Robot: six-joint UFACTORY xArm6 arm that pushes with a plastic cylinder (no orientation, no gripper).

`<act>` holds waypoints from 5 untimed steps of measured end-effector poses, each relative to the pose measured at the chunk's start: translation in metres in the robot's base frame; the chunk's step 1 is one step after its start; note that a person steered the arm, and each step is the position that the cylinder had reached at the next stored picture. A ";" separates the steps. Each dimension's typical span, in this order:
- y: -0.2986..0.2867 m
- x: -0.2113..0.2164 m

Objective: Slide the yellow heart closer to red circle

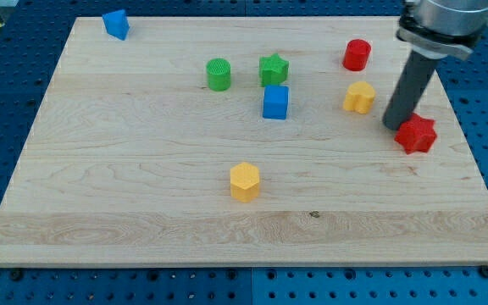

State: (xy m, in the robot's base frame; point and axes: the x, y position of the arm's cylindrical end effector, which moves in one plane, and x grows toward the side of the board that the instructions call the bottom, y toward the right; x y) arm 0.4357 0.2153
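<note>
The wooden bench (142, 186) fills most of the view. My tip (394, 124) touches down at the view's right, just beside the red star (417, 134) and right of the yellow heart (360, 97); it is a plain rod with no fingers to spread or press. The yellow heart sits near and below the red circle (357, 54), apart from it. Leftward lie the blue cube (275, 102), green star (273, 69), green cylinder (219, 74), yellow hexagon (245, 180) and a blue block (116, 24) in the top left corner.
</note>
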 end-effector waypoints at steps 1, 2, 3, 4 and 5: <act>0.010 0.000; -0.009 0.000; -0.040 -0.002; -0.053 -0.017; -0.056 -0.033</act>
State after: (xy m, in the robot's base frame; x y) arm 0.4024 0.1590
